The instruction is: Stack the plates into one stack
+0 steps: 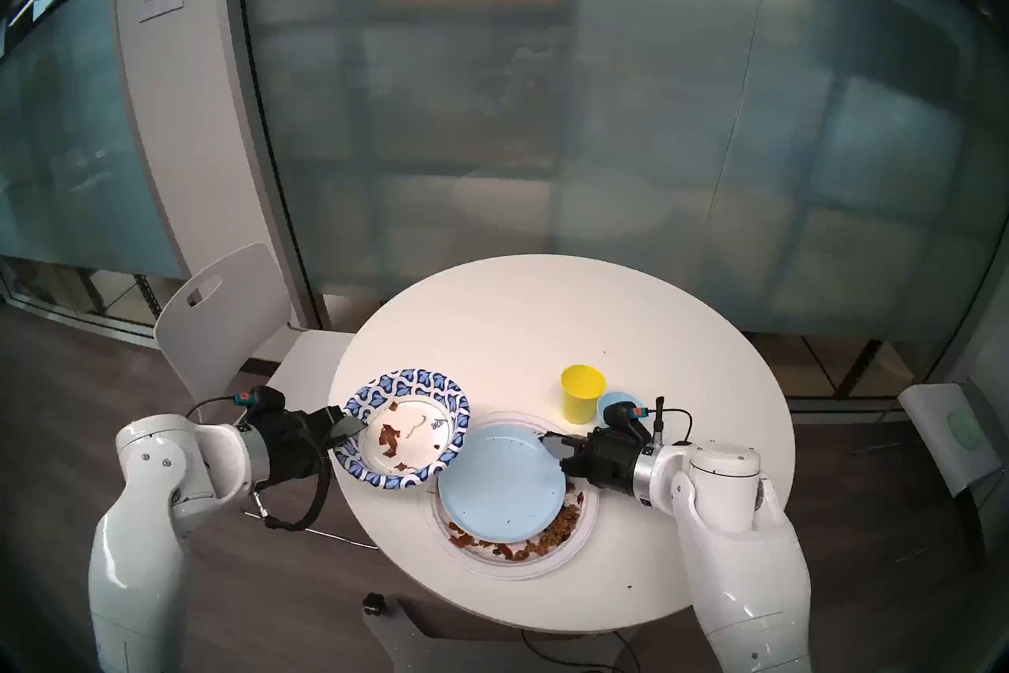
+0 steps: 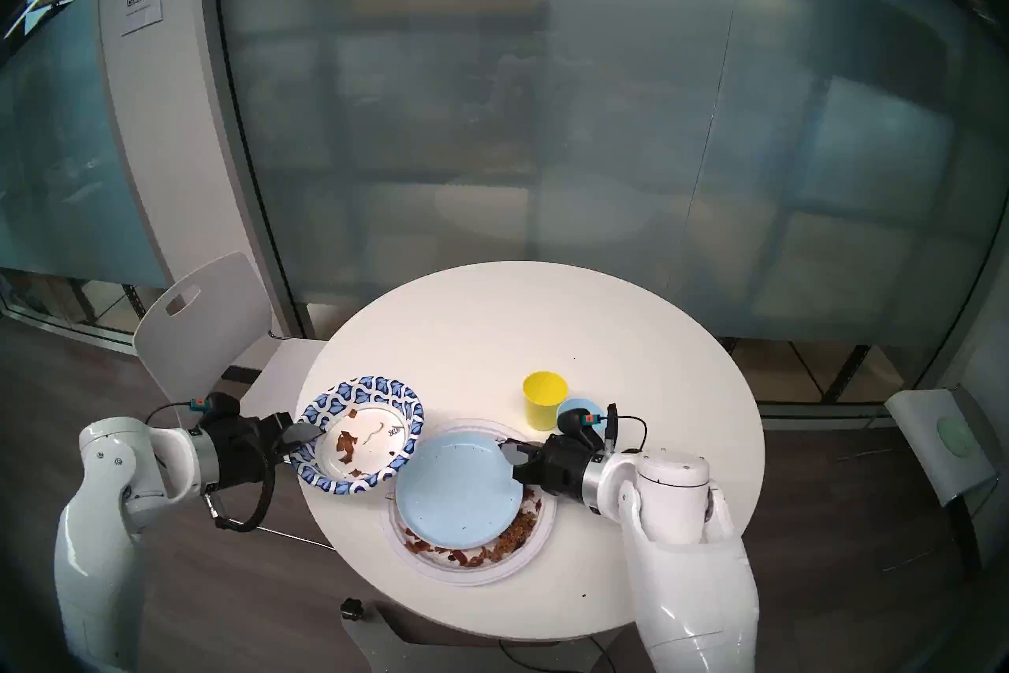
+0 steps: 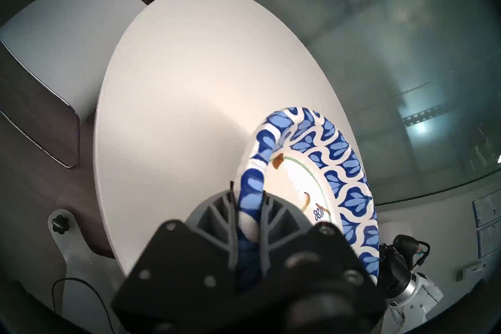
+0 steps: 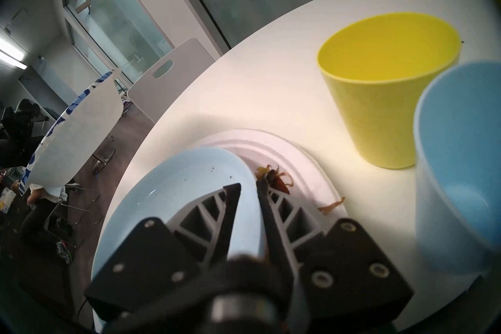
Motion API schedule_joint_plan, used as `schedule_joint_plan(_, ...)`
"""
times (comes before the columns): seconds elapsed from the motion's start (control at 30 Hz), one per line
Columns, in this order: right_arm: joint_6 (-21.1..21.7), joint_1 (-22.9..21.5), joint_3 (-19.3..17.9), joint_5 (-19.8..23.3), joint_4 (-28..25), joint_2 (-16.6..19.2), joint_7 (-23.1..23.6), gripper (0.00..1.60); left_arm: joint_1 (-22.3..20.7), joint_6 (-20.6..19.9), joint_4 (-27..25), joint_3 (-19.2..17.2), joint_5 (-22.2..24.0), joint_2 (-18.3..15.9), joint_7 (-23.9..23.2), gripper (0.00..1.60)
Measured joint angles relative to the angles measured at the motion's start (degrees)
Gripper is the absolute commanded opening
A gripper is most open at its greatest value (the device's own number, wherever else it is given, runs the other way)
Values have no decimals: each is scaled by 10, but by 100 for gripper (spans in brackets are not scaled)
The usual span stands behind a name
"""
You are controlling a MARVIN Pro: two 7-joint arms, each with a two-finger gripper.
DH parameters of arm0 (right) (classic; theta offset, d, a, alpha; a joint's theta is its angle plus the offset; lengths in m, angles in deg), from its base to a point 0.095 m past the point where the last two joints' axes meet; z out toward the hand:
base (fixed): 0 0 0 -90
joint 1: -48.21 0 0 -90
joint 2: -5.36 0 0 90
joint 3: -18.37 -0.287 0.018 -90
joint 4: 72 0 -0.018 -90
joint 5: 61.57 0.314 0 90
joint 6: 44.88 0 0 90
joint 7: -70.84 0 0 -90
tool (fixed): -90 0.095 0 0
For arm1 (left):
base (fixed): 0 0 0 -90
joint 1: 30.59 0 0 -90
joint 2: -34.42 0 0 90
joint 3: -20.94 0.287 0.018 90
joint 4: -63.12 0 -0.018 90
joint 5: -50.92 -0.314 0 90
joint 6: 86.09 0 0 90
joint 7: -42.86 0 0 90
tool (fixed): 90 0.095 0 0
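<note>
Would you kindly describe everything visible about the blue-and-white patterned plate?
The patterned plate looks like paper: a deep rim of blue leaf shapes on white, a white centre with a thin green ring, a small blue flower mark and brown food scraps. The left gripper is shut on its near rim, holding it tilted above the table, beside the light-blue plate.

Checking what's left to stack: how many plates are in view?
3. The patterned plate is held tilted by the left end effector; the light-blue plate lies on the white plate. Others may be hidden underneath.
</note>
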Motion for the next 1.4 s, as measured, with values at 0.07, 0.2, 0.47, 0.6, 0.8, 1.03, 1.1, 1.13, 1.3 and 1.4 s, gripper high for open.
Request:
schedule_joint_plan(0.07, 1, 4, -2, 0, -5, 2, 1, 95, 0, 0, -3, 4, 1, -1, 1, 0)
schedule_joint_plan(0.2, 6, 13, -9, 0, -18, 7, 2, 91, -1, 0, -11, 15, 2, -1, 4, 0)
schedule_joint_plan(0.47, 12, 41, -33, 1, -56, 13, 3, 92, -1, 0, -31, 48, 0, -1, 19, 0)
schedule_joint_plan(0.6, 7, 59, -49, 2, -78, 13, 3, 92, -1, 0, -38, 67, -9, -1, 28, 0)
schedule_joint_plan(0.8, -5, 91, -79, 9, -109, 6, 3, 93, -2, 2, -43, 94, -28, 2, 37, 0)
schedule_joint_plan(1.03, -17, 127, -111, 18, -140, -5, 5, 95, -7, 13, -47, 125, -53, 7, 39, 0)
schedule_joint_plan(1.1, -20, 136, -117, 20, -147, -8, 6, 96, -8, 16, -47, 133, -60, 8, 39, 0)
schedule_joint_plan(1.13, -21, 141, -122, 22, -151, -10, 7, 97, -9, 19, -47, 140, -67, 9, 39, 0)
schedule_joint_plan(1.3, -27, 157, -134, 26, -162, -16, 9, 101, -10, 30, -50, 162, -93, 10, 37, 0)
schedule_joint_plan(1.4, -30, 165, -141, 28, -168, -20, 10, 101, -10, 39, -53, 177, -116, 10, 35, 0)
